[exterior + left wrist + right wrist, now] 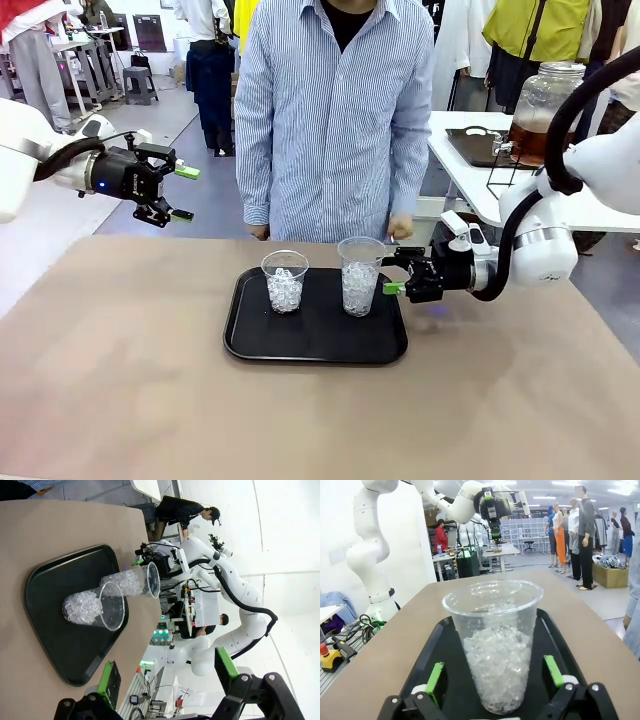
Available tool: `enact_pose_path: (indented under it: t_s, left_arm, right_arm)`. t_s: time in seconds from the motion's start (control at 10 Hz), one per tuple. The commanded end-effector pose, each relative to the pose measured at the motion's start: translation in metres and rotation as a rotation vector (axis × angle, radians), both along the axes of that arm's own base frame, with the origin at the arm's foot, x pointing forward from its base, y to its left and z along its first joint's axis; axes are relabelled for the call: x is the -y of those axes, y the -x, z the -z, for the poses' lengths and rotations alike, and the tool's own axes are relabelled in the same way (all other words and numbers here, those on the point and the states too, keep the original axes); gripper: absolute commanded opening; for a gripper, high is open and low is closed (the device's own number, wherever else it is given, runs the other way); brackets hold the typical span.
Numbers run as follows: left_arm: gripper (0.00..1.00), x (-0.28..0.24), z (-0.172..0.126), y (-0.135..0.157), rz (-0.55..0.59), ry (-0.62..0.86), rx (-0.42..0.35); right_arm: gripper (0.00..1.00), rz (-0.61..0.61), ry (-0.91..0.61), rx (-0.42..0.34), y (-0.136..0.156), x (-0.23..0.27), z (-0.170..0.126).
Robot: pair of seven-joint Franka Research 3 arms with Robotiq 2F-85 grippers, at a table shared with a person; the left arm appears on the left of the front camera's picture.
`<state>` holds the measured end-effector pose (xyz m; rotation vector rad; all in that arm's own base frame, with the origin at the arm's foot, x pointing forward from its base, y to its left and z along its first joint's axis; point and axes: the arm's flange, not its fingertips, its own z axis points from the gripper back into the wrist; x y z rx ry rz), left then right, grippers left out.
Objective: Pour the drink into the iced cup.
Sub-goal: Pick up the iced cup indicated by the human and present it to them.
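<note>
On the white side table at the far right, behind the robot's right arm, the drink sits as an amber-brown layer in a large clear glass jar with a lid. It is well apart from the work area. The iced cup nearer that side stands upright on the right part of a black tray, filled with clear ice to about two thirds. Right gripper is level with this cup, jaws spread, one green pad on either side of it; in the right wrist view a narrow gap shows between each pad and the cup wall, so no grip. A second cup with ice, shorter fill, stands upright on the tray's left part, apart from the first. Tray lies flat on the tan table, near its far edge. Left gripper hangs in the air at the left, well above and away from the tray, jaws wide apart, holding nothing. A person in a striped shirt stands at the far side, one hand just behind the gripped-side cup.
</note>
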<state>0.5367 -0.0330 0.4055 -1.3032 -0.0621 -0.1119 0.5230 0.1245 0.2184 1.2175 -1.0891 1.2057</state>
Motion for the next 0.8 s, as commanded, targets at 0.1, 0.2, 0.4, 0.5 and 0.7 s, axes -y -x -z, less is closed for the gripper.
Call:
enact_pose_path:
  t_s: [0.1, 0.2, 0.4, 0.5, 0.7]
  left_arm:
    - [1.0, 0.0, -0.001, 0.0, -0.001, 0.001, 0.002]
    - [1.0, 0.0, -0.001, 0.0, -0.001, 0.001, 0.002]
    - [1.0, 0.0, -0.001, 0.0, -0.001, 0.001, 0.002]
    - [1.0, 0.0, -0.001, 0.0, -0.001, 0.001, 0.002]
    - [1.0, 0.0, -0.001, 0.0, -0.001, 0.001, 0.002]
  right_arm:
    - [1.0, 0.01, -0.015, 0.005, -0.009, -0.014, 0.001]
    - [1.0, 0.004, -0.014, 0.002, -0.01, -0.016, 0.001]
    - [1.0, 0.014, 0.001, 0.002, -0.011, -0.023, 0.003]
    - [1.0, 0.02, 0.01, 0.003, -0.011, -0.028, 0.004]
    - [1.0, 0.02, 0.009, -0.001, -0.012, -0.036, 0.005]
